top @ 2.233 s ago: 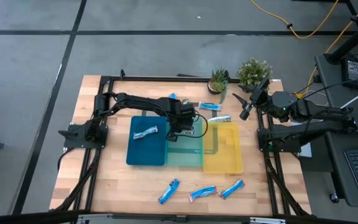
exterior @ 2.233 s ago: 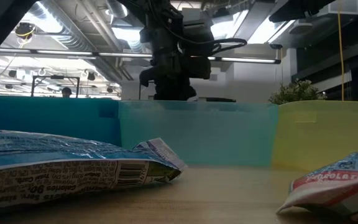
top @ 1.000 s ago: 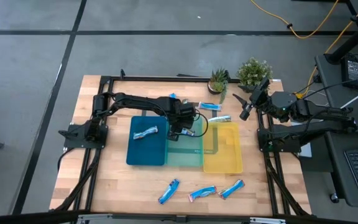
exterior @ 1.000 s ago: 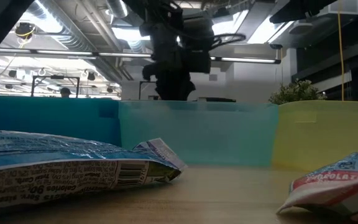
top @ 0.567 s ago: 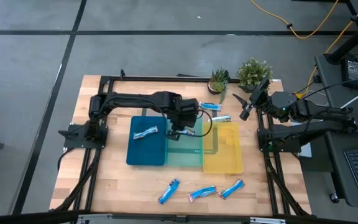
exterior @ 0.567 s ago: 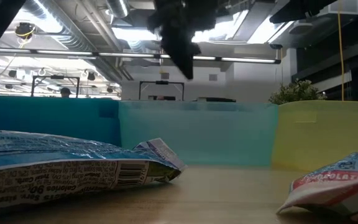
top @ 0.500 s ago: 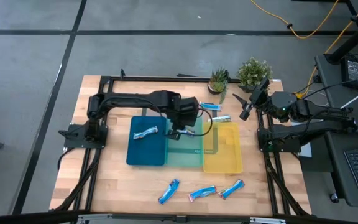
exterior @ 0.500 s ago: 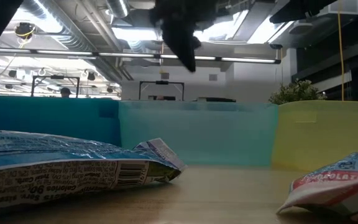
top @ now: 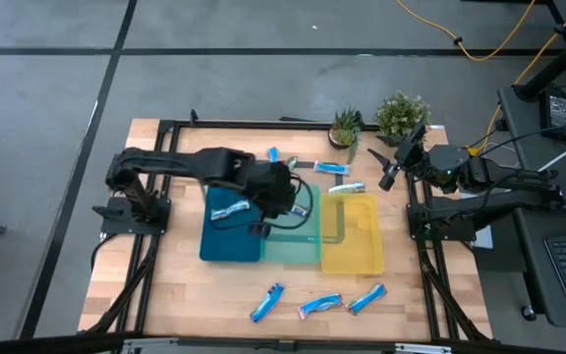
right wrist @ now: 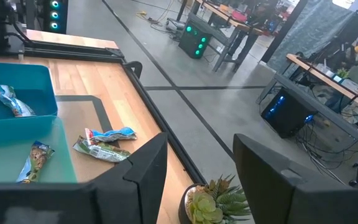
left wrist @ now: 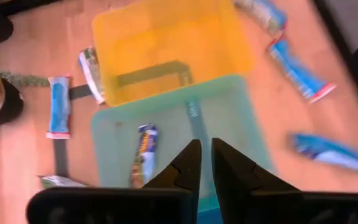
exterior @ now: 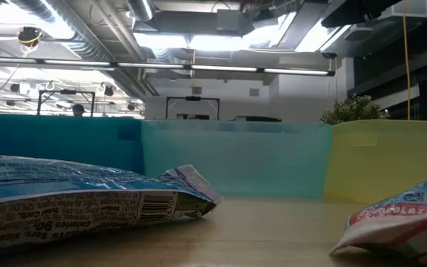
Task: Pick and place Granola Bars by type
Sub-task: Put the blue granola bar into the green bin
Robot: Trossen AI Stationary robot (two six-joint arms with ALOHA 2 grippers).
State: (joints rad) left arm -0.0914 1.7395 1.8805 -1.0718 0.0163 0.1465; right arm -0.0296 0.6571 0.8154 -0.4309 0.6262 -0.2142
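One blue foil-wrapped granola bar [top: 230,208] lies in the dark-blue rectangular tray [top: 226,242], and a silvery-brown bar [left wrist: 143,154] lies in the translucent teal tray [top: 296,245] beside it. Three more blue bars [top: 266,302] sit near the counter's [top: 185,291] front edge, others by its rear edge. The left claw [left wrist: 202,160] hangs above the teal tray, fingers nearly closed, holding nothing. The right claw [right wrist: 194,174] waits at the counter's right rear corner, half open and empty.

left hand [left wrist: 204,163] fingers nearly closed, empty; right hand [right wrist: 196,163] half open, parked at edge
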